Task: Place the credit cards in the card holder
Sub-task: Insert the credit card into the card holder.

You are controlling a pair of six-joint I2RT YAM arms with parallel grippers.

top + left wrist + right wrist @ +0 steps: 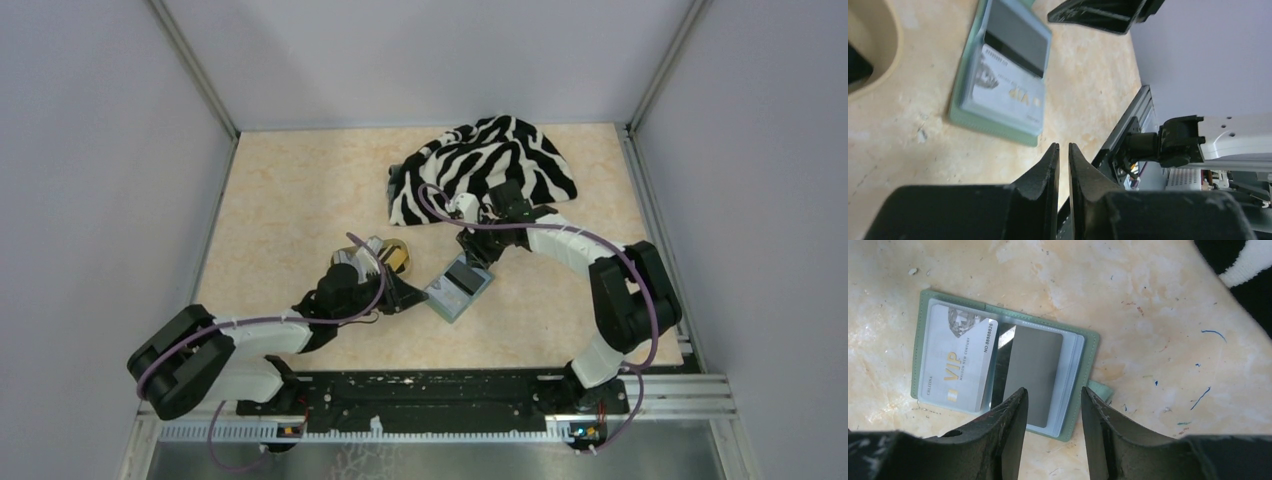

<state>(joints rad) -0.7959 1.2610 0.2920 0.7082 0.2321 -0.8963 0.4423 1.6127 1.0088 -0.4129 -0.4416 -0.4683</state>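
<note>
The card holder (1091,356) lies open on the table (1158,305), credit cards (955,360) inside its sleeves. The right pincer (1053,392) hovers spread and empty above it, and the left pincer (1063,147) is barely parted, on the move.

I read the card holder (919,340) as matt sage faux leather, with clear glossy plastic sleeves inside. The VIP card (955,360) is shiny silvery plastic. At its 3 o'clock the dark card (1030,375) is smooth with a duller sheen. The table (1148,300) is marbled beige, matt and scuffed, with blue pen ticks at 3 o'clock of the holder. At my 1 o'clock the zebra cloth (490,165) is soft, fuzzy fabric. The right gripper (1053,390) is matt black plastic, a bit grainy. The rail (690,395) at 5 o'clock is bare brushed metal. The tray (885,40) is tan and matt.
</note>
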